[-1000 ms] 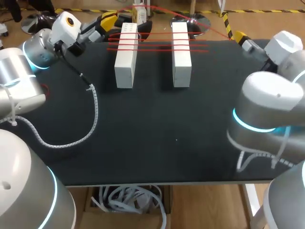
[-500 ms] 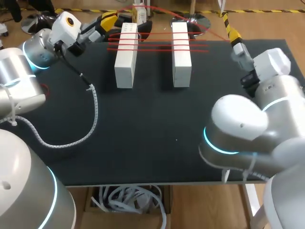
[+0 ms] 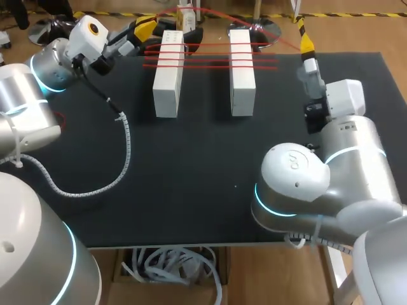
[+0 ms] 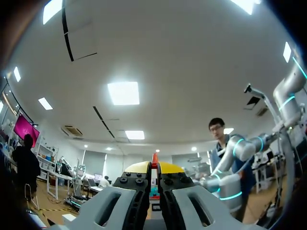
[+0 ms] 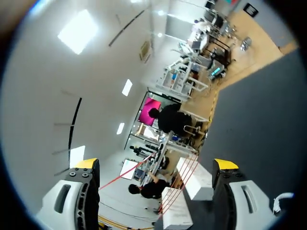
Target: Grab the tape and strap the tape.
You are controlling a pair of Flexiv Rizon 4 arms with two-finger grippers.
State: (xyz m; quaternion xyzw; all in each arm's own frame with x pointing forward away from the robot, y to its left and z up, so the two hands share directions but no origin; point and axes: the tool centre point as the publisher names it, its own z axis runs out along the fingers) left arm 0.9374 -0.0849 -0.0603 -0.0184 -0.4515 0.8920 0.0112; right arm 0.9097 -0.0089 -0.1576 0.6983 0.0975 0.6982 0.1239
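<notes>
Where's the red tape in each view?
Head: tape strung across two white blocks, far middle.
Left wrist: red bit pinched in shut left tool.
Right wrist: strands ahead of open right tool, over the blocks.
Landmark: blocks, in head and right wrist.

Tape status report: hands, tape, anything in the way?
Left hand shut on red tape. Right hand open, empty. Tape strung across two white blocks. Arm cable lies clear of blocks.

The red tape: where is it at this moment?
In the head view, the thin red tape stretches in several strands across two white rectangular blocks at the table's far side, held by the left gripper.
</notes>
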